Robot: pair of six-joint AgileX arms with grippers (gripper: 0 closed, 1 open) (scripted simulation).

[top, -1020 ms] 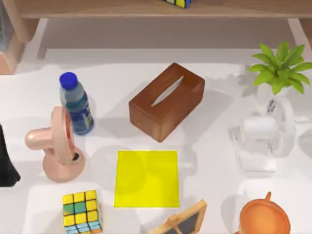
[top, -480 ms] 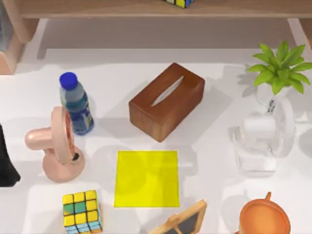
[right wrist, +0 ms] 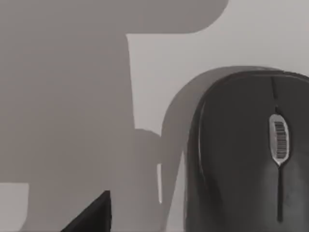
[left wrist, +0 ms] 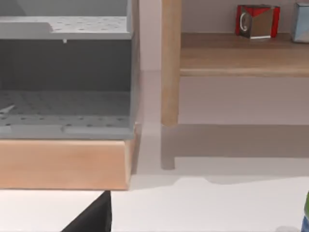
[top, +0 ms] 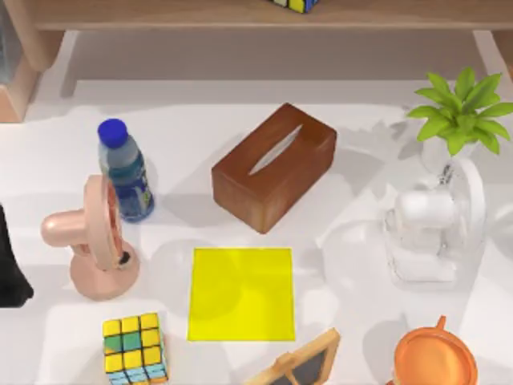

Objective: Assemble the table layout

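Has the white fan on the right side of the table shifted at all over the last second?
No. The white fan keeps its spot below the potted plant and right of the yellow mat; only the shadows around it changed.

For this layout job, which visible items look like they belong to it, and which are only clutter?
Likely part of the job, as a guess:
table
yellow mat
black mouse, close under the right wrist camera

Apparently just lying about:
tissue box
water bottle
pink fan
white fan
Rubik's cube
potted plant
wooden shelf
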